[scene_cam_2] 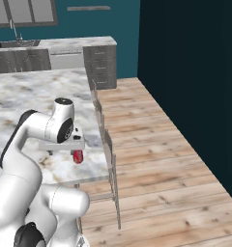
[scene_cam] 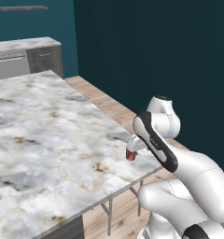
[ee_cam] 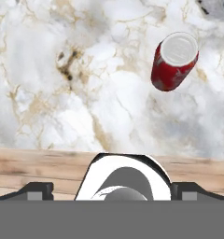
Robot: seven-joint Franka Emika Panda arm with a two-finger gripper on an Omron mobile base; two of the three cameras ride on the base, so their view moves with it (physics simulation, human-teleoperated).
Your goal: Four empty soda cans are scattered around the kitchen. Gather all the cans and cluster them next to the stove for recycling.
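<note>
In the left base view, a small red cylindrical soda can with a silver top point(scene_cam: 130, 155) stands upright near the marble-topped desk point(scene_cam: 44, 135) edge, right of centre, tucked under the white arm's hand. In the right base view it sits left of centre, below the hand point(scene_cam_2: 78, 156). In the hand view the can point(ee_cam: 174, 62) lies upper right of the pincer point(ee_cam: 112, 192), whose jaws stand wide, empty. No writing is readable.

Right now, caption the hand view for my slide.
Open gripper hovers above an upright red soda can near the marble counter edge.
</note>
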